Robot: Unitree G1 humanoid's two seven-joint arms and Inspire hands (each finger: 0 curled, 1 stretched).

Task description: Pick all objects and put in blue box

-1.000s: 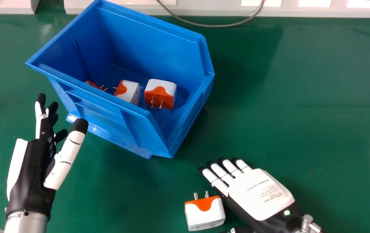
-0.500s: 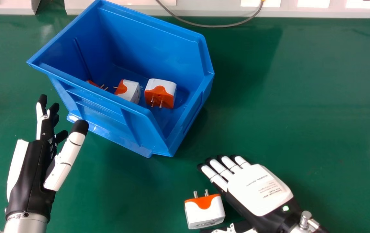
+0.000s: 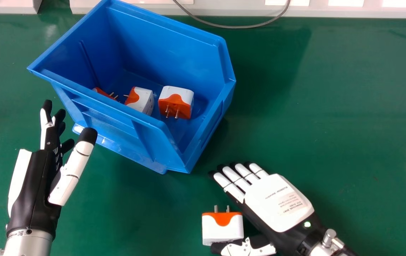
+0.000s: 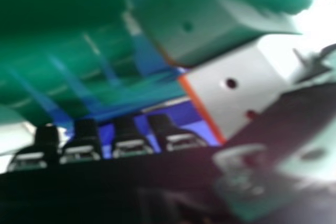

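One boxy white-and-orange plastic adapter (image 3: 222, 229), unboxed; one black-and-white robotic right hand (image 3: 277, 202), straight-fingered, holding nothing; its thumb swings in beside the adapter; a pinch seems next.

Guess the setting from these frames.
Probably a lab or workshop bench: a smooth green work surface, a blue plastic parts bin holding plug adapters, and a loose grey cable along the far edge.
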